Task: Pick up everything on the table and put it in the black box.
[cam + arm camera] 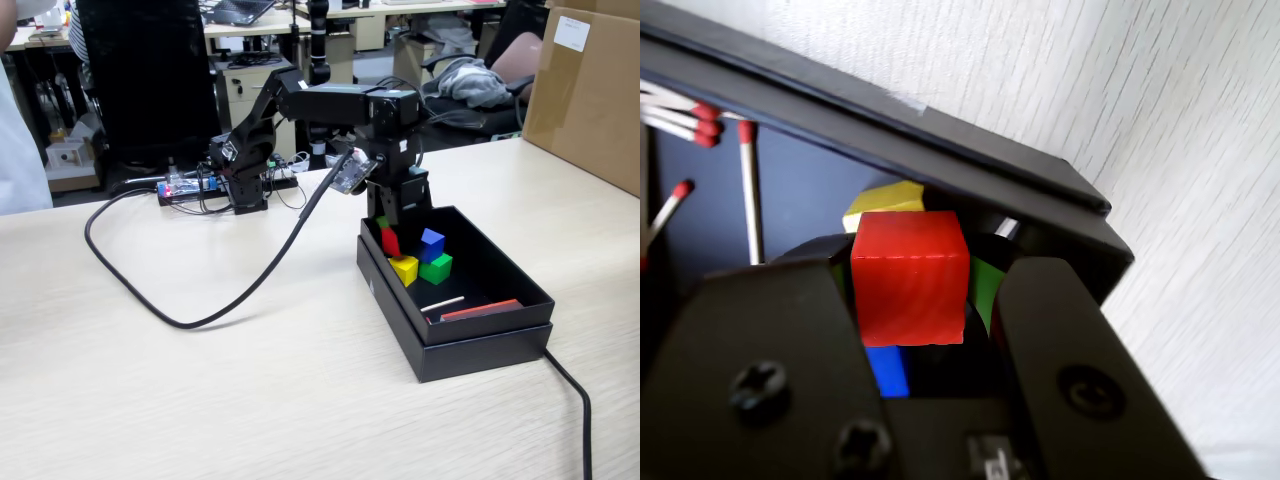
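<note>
My gripper (386,232) hangs over the far-left corner of the black box (500,335), shut on the red cube (390,242), which is tilted just above the box floor. From the wrist, the red cube (909,278) fills the gap between the jaws of the gripper (915,275). Under it lie the yellow cube (888,198), the blue cube (890,370) and a sliver of green (984,292). Inside the box in the fixed view rest the yellow cube (404,269), the blue cube (431,244) and the green cube (436,268).
White sticks (442,303) and a flat red strip (480,310) lie at the box's near end; red-tipped sticks (748,190) show from the wrist. A black cable (180,318) loops across the table (200,400). A brown carton (590,90) stands at the right.
</note>
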You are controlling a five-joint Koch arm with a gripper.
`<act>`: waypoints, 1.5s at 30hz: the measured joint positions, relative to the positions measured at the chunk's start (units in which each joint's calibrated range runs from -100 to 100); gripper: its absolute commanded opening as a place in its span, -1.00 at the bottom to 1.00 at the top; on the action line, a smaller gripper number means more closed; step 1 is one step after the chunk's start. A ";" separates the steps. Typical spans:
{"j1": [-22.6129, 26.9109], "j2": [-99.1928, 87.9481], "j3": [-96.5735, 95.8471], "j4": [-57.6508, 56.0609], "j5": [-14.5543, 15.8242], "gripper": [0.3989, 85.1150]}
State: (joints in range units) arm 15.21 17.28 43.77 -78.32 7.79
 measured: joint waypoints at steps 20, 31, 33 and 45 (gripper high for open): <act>-0.78 -30.55 -5.39 0.08 2.78 0.12; -11.82 -76.25 -41.17 6.04 -0.63 0.21; -13.24 -83.75 -53.31 11.23 -1.61 0.21; -15.38 -114.69 -97.76 39.88 -3.96 0.28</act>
State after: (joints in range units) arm -0.17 -97.41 -53.99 -38.44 3.83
